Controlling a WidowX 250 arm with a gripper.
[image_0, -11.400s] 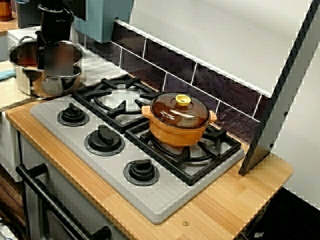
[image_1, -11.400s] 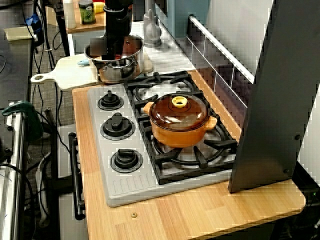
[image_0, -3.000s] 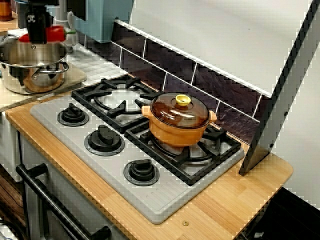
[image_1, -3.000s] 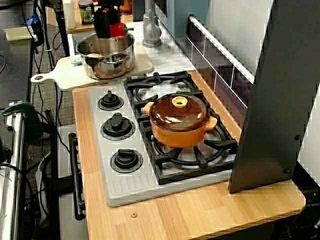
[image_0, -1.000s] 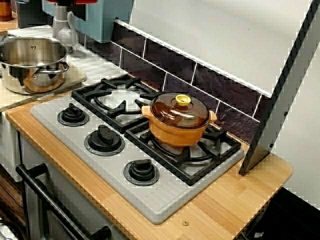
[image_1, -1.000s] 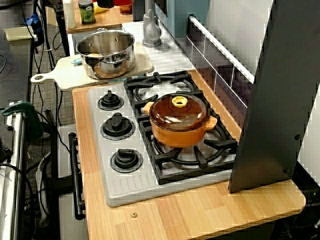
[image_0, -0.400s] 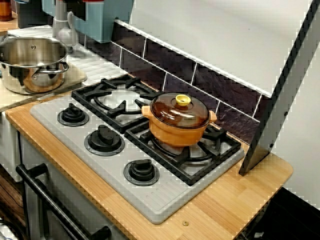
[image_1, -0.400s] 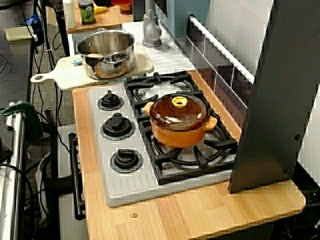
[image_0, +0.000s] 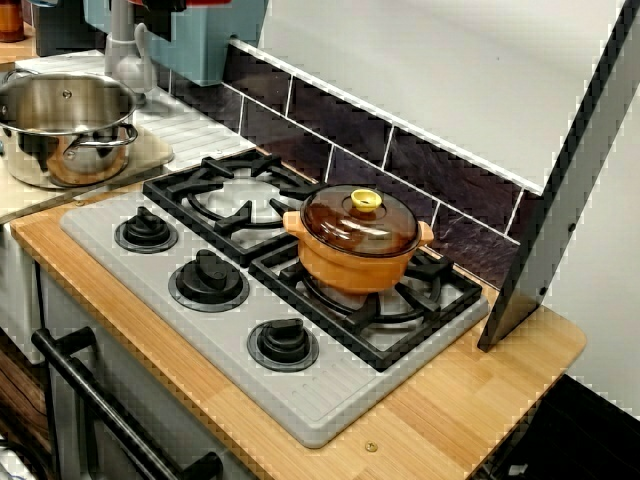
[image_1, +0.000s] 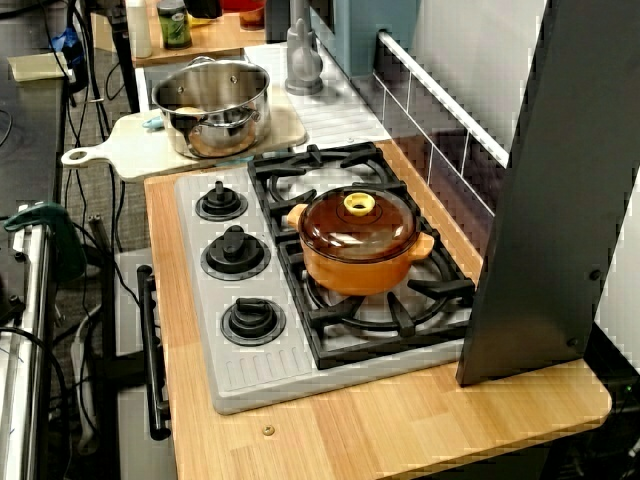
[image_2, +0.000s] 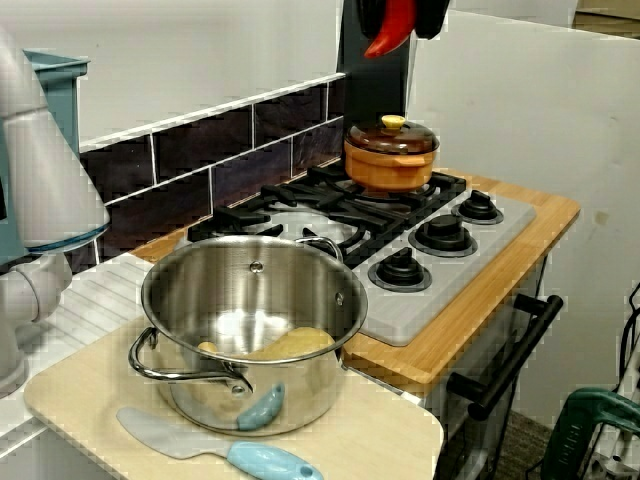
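Pincer (image_2: 400, 14) high, downward (mostly cropped), clamping red pepper (image_2: 388, 38)

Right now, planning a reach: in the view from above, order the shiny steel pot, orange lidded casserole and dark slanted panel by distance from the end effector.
1. Shiny steel pot, on the cutting board near the end effector.
2. Orange lidded casserole, on the burner.
3. Dark slanted panel, far end.
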